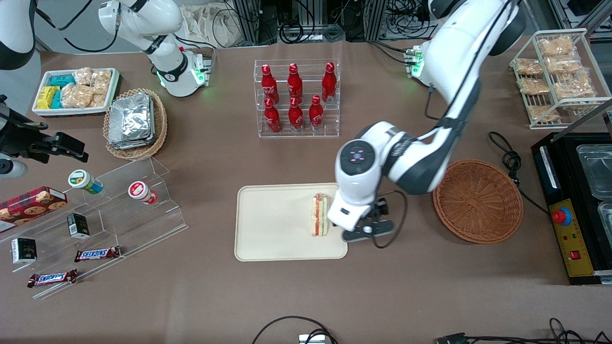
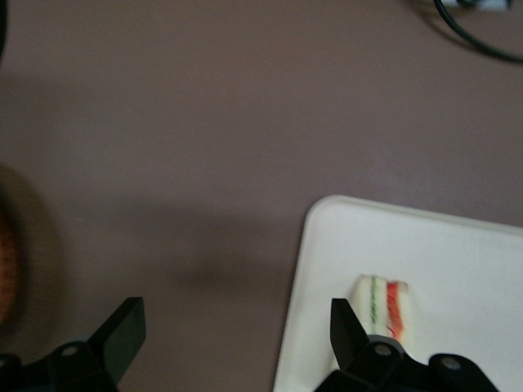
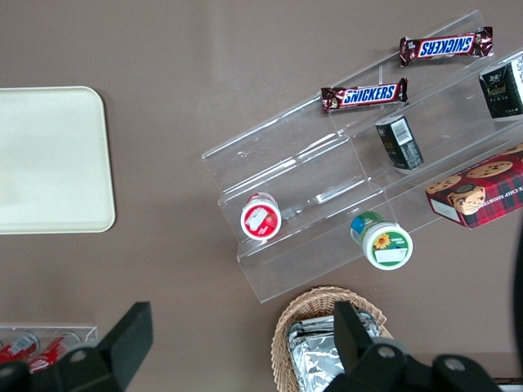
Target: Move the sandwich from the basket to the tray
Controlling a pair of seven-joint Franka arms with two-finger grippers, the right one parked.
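Note:
The sandwich (image 1: 320, 215), a white wedge with red and green filling, stands on its edge on the cream tray (image 1: 272, 224), near the tray's rim toward the working arm's end. My left gripper (image 1: 353, 219) hovers over that rim, just beside the sandwich and apart from it. In the left wrist view the gripper (image 2: 235, 314) is open with only table and tray rim (image 2: 304, 269) between its fingers, and the sandwich (image 2: 384, 304) lies just outside one fingertip (image 2: 341, 320). The reddish-brown basket (image 1: 478, 200) sits empty, farther toward the working arm's end.
A clear rack of red bottles (image 1: 296, 98) stands farther from the camera than the tray. A tan basket of foil packets (image 1: 136, 122) and an acrylic snack shelf (image 1: 95, 210) lie toward the parked arm's end. A black machine (image 1: 578, 205) and a cable (image 1: 511, 162) flank the basket.

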